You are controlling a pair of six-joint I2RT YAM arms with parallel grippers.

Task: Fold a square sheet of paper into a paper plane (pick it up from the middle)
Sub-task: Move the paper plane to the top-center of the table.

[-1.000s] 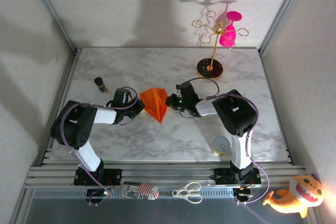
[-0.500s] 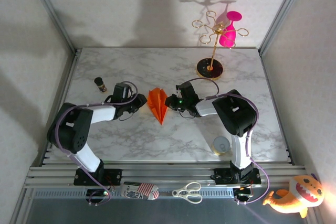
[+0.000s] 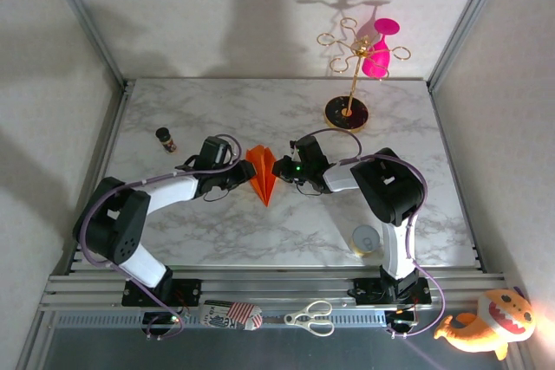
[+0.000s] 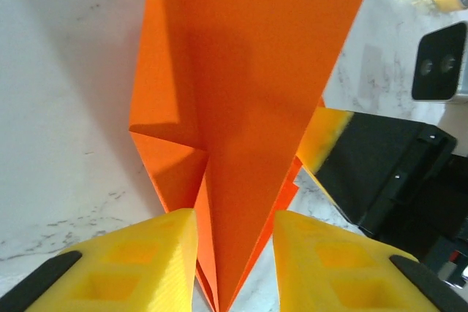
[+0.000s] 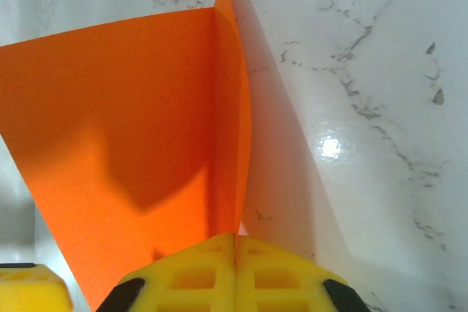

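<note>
Creasing plane (image 3: 263, 172), standing folded on table (image 3: 217, 119): right claw (image 5: 235, 242) pinched shut on its edge; left claw (image 4: 234, 224) parted, straddling the layers. Advice: close squarely on the fold, no tugging.

Top view looks down; both wrist views closely face paper plane (image 4: 241, 107).

No legible text, label, brand mark, number or sign anywhere across the three camera views.
</note>
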